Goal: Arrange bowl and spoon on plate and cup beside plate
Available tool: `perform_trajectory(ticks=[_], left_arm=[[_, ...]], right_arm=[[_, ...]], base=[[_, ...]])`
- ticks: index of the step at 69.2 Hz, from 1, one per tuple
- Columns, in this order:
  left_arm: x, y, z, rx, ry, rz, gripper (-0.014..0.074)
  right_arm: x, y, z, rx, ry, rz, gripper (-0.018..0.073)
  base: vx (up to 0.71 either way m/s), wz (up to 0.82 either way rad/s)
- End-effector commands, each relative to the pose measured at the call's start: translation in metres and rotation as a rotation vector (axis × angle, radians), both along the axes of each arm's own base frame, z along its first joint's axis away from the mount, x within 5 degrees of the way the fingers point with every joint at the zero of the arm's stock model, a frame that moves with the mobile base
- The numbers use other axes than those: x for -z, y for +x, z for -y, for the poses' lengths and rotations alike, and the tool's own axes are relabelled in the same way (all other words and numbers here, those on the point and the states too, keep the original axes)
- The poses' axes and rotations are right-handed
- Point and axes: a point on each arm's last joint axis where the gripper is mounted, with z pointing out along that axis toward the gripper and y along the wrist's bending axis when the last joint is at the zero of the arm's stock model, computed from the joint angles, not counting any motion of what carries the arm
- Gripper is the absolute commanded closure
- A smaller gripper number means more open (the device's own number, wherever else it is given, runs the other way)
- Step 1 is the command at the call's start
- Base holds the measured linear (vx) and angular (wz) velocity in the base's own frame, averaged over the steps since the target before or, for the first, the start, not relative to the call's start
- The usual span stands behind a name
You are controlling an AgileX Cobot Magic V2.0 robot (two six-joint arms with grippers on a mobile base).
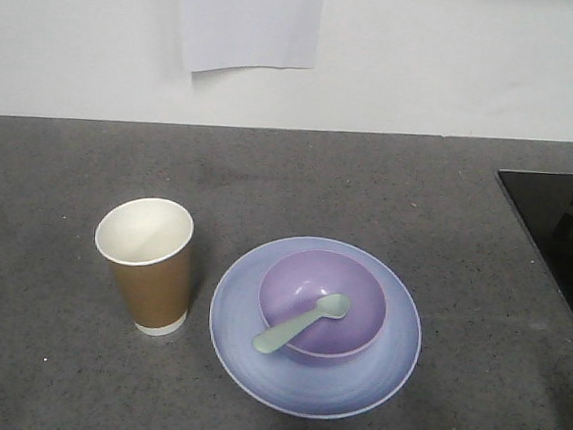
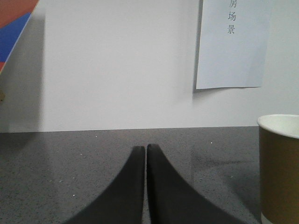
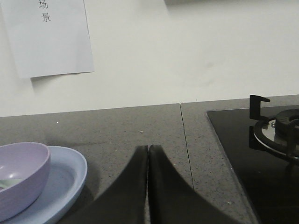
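The bowl [image 1: 322, 304] sits centred on the plate [image 1: 310, 388], and the spoon [image 1: 300, 324] lies in the bowl, its handle resting over the near rim. The cup [image 1: 148, 265] stands upright just beside the plate's left edge, apart from it, toward the near edge of the tabletop [image 1: 64, 160]. My left end effector [image 2: 145, 148] and right end effector [image 3: 148, 148] are both closed, empty, well above the tabletop.

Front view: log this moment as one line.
bowl on plate | spoon in bowl | cup upright beside plate | left gripper, right gripper shut, empty
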Motion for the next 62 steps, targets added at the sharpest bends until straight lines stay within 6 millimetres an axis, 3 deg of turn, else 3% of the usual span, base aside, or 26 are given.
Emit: perform_trajectory(ticks=[1, 62], left_arm=[[-0.0102, -0.0029, -0.0001, -0.003, 0.004, 0.098, 0.0604], [-0.0102, -0.0029, -0.0001, -0.003, 0.004, 0.098, 0.0603]], right_arm=[[-0.006, -0.0015, -0.0003, -0.002, 0.008, 0.088, 0.057], [-0.006, -0.0015, -0.0004, -0.003, 0.006, 0.088, 0.057]], base=[[0.0, 0.0], [0.0, 0.0]])
